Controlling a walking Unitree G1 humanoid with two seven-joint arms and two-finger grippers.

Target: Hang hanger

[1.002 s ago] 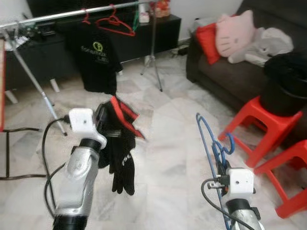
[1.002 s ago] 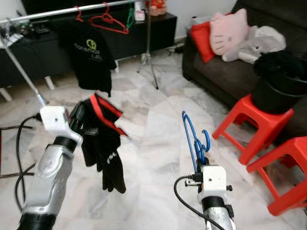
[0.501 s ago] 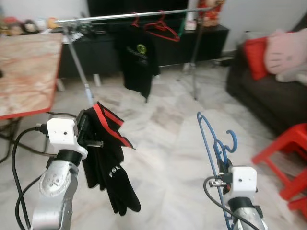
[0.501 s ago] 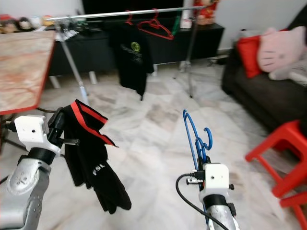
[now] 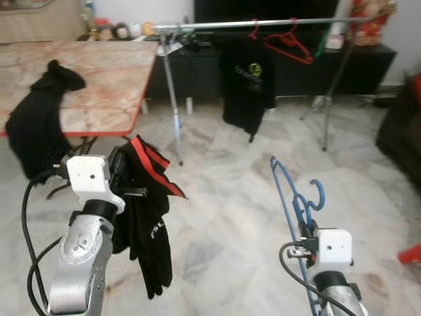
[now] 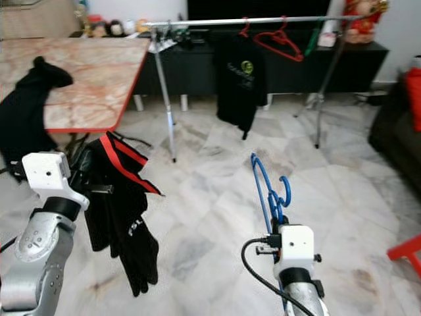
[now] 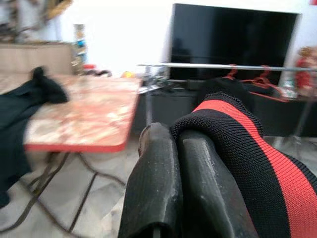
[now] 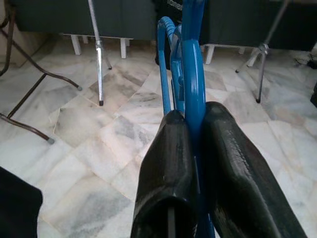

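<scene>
Right fingers (image 8: 163, 163) clamp the blue hanger (image 5: 289, 197) (left fingers (image 7: 158, 188) pinch a black garment (image 5: 148, 217)).

A marble-topped table with a red rim (image 5: 99, 79) carries a crumpled black cloth (image 5: 39, 112) draped over its edge. A black television (image 7: 233, 42) stands behind, above pale marble floor tiles (image 6: 210, 217).

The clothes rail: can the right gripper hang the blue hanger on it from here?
Probably not yet. The right gripper, shut on the blue hanger, is well short of the clothes rail, with open marble floor between.
</scene>
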